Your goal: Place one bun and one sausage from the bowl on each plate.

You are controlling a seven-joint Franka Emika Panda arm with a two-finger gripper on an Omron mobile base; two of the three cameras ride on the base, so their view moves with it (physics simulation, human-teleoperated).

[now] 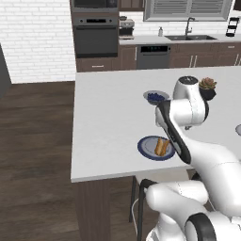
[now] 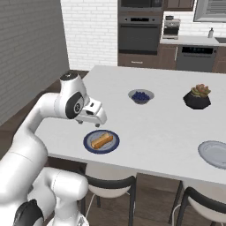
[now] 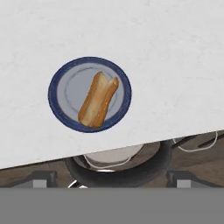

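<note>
Grey plate [image 2: 215,153] beside succulent [image 2: 198,97]

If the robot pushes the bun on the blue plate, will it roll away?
Probably a little: the bun looks long and round, so it could roll sideways. But it is split open, which would likely stop it. The blue-rimmed plate looks smooth, so it might slide too.

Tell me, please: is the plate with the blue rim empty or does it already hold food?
It holds food. The blue-rimmed plate carries a bun; the right base view shows it there too.
</note>
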